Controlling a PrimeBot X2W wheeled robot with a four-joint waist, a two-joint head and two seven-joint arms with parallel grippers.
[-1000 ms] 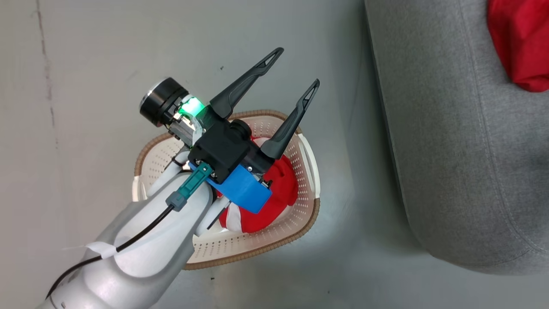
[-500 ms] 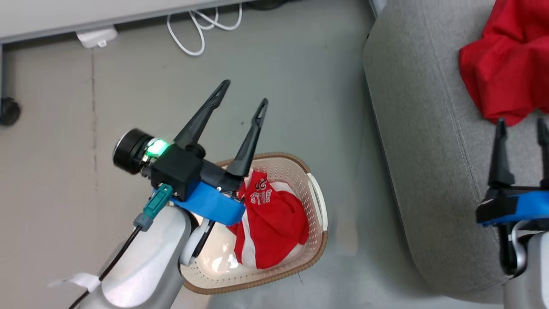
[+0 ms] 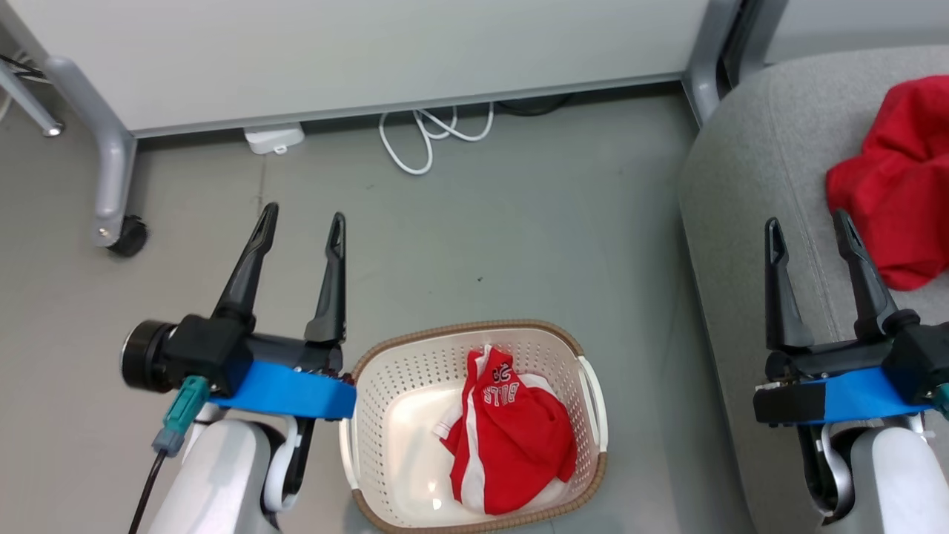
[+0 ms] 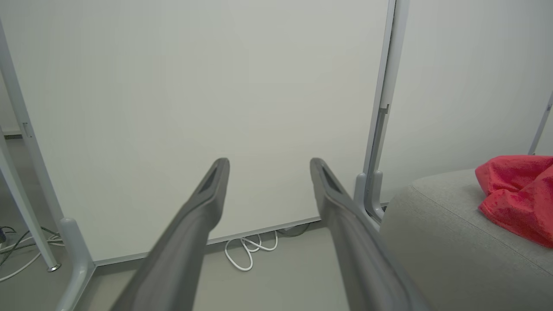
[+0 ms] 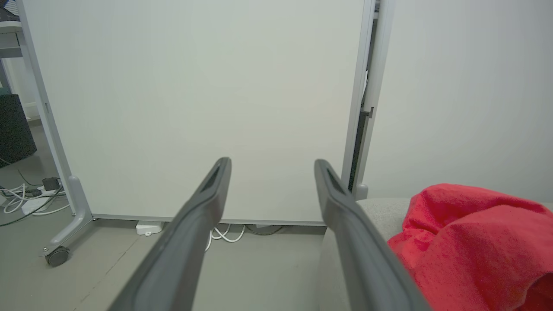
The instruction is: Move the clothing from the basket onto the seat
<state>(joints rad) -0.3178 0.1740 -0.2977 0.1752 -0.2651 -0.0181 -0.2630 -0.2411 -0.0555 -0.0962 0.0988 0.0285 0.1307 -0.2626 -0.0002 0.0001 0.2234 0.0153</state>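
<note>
Grey fabric seat [image 3: 741, 222] occupies the right side. The cream basket [image 3: 393, 371] stands on the floor near the middle. A plain red garment [image 3: 901, 185] lies on the seat's far right; a red, white-striped garment [image 3: 511, 437] lies in the basket. The left gripper [image 3: 302, 217] hangs left of the basket and the right gripper [image 3: 804, 221] over the seat, both spread wide and empty.

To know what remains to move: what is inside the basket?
A red garment with a white stripe and lettering lies in the basket. Anything under the garment is covered.
</note>
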